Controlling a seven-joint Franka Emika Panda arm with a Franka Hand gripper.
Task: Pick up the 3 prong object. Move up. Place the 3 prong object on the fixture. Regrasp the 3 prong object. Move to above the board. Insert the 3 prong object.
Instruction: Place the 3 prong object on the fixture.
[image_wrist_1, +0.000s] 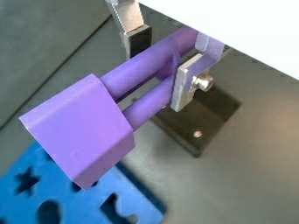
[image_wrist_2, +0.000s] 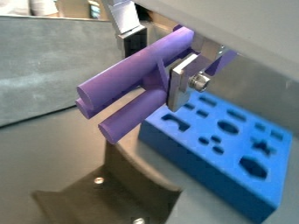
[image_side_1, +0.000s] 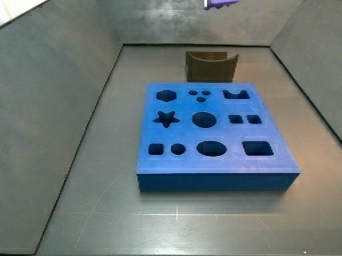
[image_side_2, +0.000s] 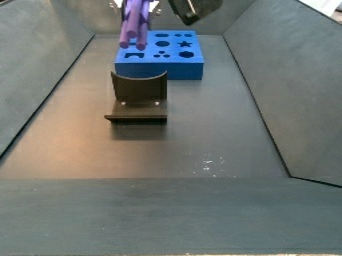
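Item: we log the pincer (image_wrist_1: 163, 63) clamped across the prongs of the 3 prong object (image_wrist_1: 111, 109), carried high above the fixture (image_side_2: 138, 88) and board (image_side_1: 213, 135), evidently to clear both.

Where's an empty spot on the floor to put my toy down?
The widest bare floor lies on the side of the fixture away from the blue board. Strips beside the board are free too. Between fixture and board it is tight. The gripper is up high, shut on the purple three-prong piece.
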